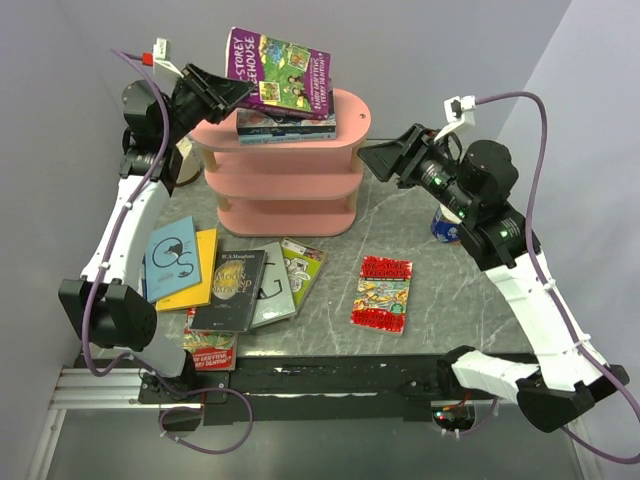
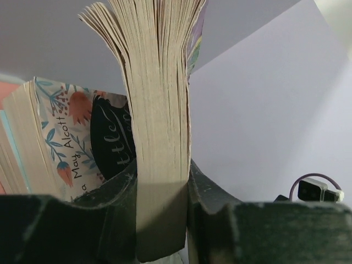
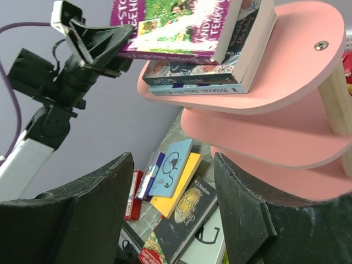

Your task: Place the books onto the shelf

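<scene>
On the counter (image 1: 450,290), the pink shelf (image 1: 300,185) carries a small stack (image 1: 290,126) on its top board. The purple book (image 1: 285,70) tilts over it, pinched by one edge in the left hand (image 1: 238,92); released askew, it may slide off. The right hand (image 1: 372,156), wide and empty beside the shelf, could nudge it.

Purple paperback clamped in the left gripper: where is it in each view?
Top external: purple paperback at top centre, tilted above the pink three-tier shelf.
Left wrist: centre, page edges only.
Right wrist: top centre.
Shared landmark: left gripper clamping it.
</scene>
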Controlling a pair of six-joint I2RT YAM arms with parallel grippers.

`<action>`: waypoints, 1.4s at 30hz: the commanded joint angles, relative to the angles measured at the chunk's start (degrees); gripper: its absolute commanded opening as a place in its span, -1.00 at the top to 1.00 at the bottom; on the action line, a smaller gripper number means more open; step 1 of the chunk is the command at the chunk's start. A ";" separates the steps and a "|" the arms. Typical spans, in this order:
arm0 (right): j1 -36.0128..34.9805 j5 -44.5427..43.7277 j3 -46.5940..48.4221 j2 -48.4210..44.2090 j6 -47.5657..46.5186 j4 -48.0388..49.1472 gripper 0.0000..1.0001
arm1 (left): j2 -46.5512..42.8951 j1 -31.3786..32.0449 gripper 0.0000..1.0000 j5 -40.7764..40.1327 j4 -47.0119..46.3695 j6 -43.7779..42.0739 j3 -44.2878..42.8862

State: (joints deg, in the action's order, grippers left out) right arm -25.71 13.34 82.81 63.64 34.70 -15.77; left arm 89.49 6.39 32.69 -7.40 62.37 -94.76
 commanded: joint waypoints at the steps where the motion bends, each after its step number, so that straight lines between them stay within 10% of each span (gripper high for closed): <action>1: 0.40 0.81 0.25 0.79 0.72 2.68 -0.35 | -3.45 -0.15 0.14 1.24 -2.45 -3.39 1.42; 5: 0.40 0.28 0.60 1.40 0.46 2.24 -0.36 | -3.89 -0.68 -0.48 0.71 -0.87 -4.27 1.25; 14: 0.49 -0.78 1.04 2.02 -0.24 1.80 -0.39 | -4.06 -1.47 -0.92 -4.20 11.95 -13.21 -4.36; 33: 0.58 -1.74 2.10 3.69 -1.30 3.46 -0.42 | -3.97 -1.82 -0.93 -35.57 36.40 -24.06 -14.58; 37: 0.49 -1.21 1.66 5.18 -0.69 8.81 -0.33 | -12.73 -2.53 -0.98 -27.87 21.44 -18.70 -0.22; 42: 0.67 -1.39 -0.28 7.37 2.21 19.02 -0.07 | -14.97 -2.61 -0.46 -19.34 12.59 -13.33 4.94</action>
State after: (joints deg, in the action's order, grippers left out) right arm -25.58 12.73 82.78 69.71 35.11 -7.86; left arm 76.31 3.81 6.35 16.69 44.31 -90.54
